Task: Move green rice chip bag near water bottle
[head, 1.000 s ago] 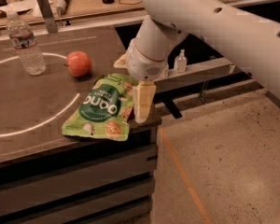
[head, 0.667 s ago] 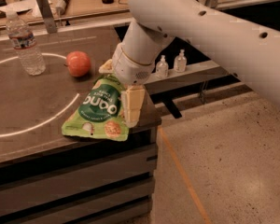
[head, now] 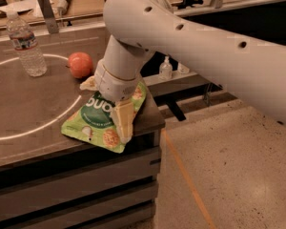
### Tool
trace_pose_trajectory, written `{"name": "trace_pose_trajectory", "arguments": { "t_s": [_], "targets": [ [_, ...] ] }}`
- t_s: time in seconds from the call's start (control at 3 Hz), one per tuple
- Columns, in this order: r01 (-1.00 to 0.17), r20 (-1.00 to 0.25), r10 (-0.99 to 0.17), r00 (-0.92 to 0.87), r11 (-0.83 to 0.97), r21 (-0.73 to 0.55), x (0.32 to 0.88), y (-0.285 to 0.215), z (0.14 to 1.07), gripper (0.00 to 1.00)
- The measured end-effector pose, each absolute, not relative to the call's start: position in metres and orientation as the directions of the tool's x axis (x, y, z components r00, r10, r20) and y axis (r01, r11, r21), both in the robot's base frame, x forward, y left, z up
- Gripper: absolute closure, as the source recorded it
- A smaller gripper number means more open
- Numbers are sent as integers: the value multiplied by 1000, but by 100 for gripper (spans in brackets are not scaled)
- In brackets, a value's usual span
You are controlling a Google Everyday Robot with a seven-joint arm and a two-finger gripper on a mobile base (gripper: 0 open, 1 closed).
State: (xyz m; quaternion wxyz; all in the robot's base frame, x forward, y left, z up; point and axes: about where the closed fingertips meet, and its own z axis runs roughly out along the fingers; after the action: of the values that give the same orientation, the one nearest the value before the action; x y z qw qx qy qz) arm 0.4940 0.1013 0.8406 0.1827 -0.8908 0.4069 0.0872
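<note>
The green rice chip bag [head: 92,122] lies flat near the table's front right corner. My gripper [head: 106,103] is right over the bag's upper right part. It is open, with one tan finger [head: 124,121] down over the bag's right edge and the other finger [head: 88,83] at the bag's far top edge. The white wrist hides the bag's top. The water bottle [head: 25,43] stands upright at the table's far left, well apart from the bag and gripper.
A round red-orange fruit [head: 80,64] sits just behind and left of the gripper. A white circle line [head: 47,123] marks the dark table [head: 19,99]. Two small pump bottles [head: 166,68] stand on a lower shelf to the right. The table's right edge [head: 155,123] drops to the floor.
The arm has moved left and further over the bag. The finger that hung beside the bag's right edge now lies over the bag. The bag has turned and shifted a little; fruit and bottle have not moved.
</note>
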Motion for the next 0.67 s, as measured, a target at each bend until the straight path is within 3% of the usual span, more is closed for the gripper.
{"name": "trace_pose_trajectory", "arguments": {
  "t_s": [0.33,0.67],
  "targets": [
    [-726,-287,-667,688,-641,-250,487,108,830,16],
    [-736,-278,-681,677,-636,-234,488,108,825,47]
  ]
}}
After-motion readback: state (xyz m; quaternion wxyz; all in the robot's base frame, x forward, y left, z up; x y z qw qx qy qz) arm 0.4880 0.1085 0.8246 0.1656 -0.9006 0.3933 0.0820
